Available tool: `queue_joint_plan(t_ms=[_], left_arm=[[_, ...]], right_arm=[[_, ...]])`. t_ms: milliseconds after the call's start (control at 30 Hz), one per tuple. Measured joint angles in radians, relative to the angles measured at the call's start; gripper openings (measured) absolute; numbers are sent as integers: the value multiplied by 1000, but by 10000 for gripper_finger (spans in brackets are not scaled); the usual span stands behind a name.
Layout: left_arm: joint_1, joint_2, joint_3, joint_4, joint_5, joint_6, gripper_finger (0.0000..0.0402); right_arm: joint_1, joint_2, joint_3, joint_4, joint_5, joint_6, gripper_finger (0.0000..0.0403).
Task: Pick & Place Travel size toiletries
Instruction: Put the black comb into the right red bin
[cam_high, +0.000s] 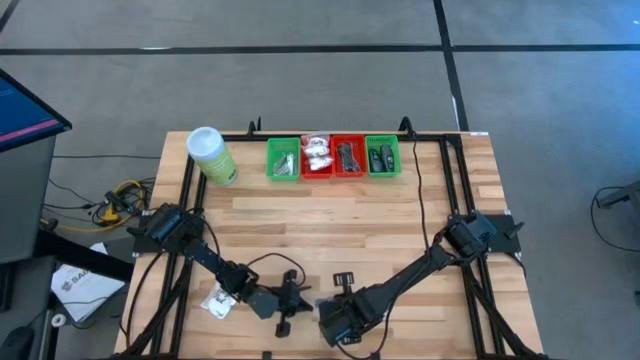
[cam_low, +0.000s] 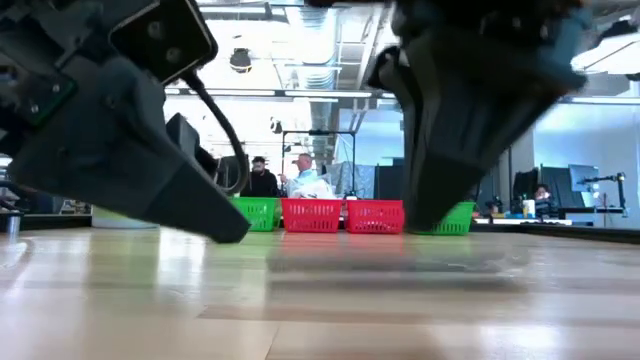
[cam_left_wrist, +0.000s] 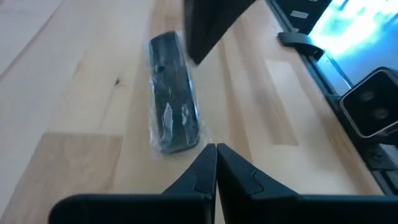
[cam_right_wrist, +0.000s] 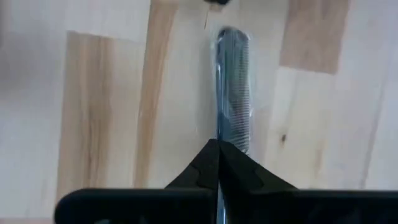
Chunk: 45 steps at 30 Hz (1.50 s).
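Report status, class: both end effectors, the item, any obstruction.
Left end effector shut, empty. Right end effector shut, empty, above slim dark plastic-wrapped oblong piece, lying on wooden table. No obstruction visible.

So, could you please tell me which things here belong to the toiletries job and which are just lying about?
Job:
- wrapped dark piece, table
- white packets, red tray

Lying about:
- green canister
- yellow cable, floor

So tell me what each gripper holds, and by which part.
Right gripper is shut, empty, above a wrapped dark comb-like piece. Left gripper is shut, empty.
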<state>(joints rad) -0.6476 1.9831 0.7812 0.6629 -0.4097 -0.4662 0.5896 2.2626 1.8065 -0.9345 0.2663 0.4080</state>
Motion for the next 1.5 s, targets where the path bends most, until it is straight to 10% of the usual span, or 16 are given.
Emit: queue_joint_plan(t_ms=[567, 1200, 1500], left_arm=[[4, -2, -15, 10, -9, -40, 4], [57, -2, 55, -14, -6, 70, 106], [99, 64, 55, -16, 75, 9, 118]], right_arm=[[-21, 3, 69, -216, -13, 36, 8], [-14, -3, -60, -183, -56, 74, 217], [-16, 0, -62, -84, -60, 0, 241]])
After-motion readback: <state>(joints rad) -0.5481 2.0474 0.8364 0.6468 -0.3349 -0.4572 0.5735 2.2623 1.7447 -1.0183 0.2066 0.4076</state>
